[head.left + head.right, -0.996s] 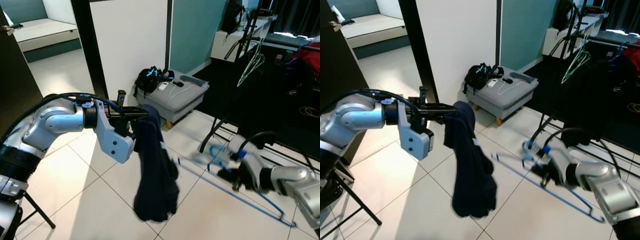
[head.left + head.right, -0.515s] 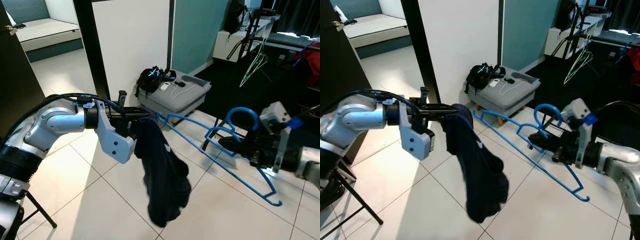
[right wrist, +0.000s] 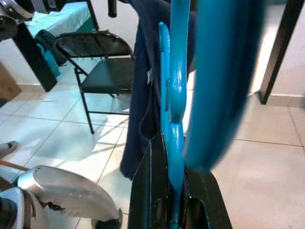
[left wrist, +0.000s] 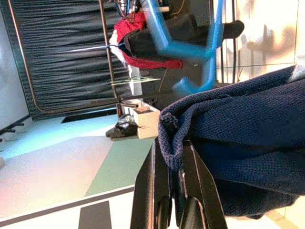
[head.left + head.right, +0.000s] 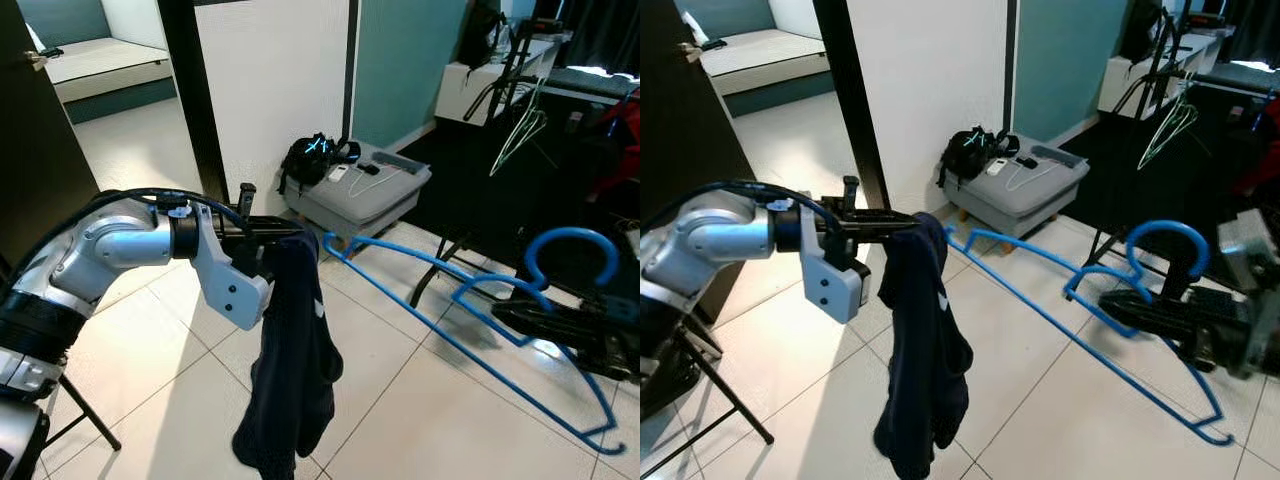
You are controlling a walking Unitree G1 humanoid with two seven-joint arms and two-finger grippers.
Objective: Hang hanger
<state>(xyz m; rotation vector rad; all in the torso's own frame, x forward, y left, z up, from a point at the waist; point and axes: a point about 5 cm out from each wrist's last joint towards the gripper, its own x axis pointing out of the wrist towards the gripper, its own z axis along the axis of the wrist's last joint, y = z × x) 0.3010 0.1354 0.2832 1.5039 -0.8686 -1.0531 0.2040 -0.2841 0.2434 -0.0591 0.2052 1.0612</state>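
A dark navy garment (image 5: 293, 365) hangs straight down from my left gripper (image 5: 292, 233), which is shut on its top edge at chest height; the pinched fold (image 4: 174, 143) shows between the black fingers in the left wrist view. My right gripper (image 5: 512, 316) is shut on a blue plastic hanger (image 5: 420, 318) just below its hook (image 5: 570, 245). The hanger lies nearly level above the tiled floor, its far end (image 5: 335, 243) reaching almost to the garment's top. In the right wrist view the hanger (image 3: 173, 71) points at the garment (image 3: 145, 90).
A grey ottoman (image 5: 385, 200) with a black bag (image 5: 312, 158) stands by the white wall. A black clothes rack (image 5: 500, 75) with pale hangers (image 5: 520, 125) is at the back right. A dark post (image 5: 190, 95) rises behind my left arm. A folding chair (image 3: 105, 52) stands behind.
The garment has swung back and now hangs straight. My right gripper has risen and turned with the hanger, whose far end is now near the garment's top.
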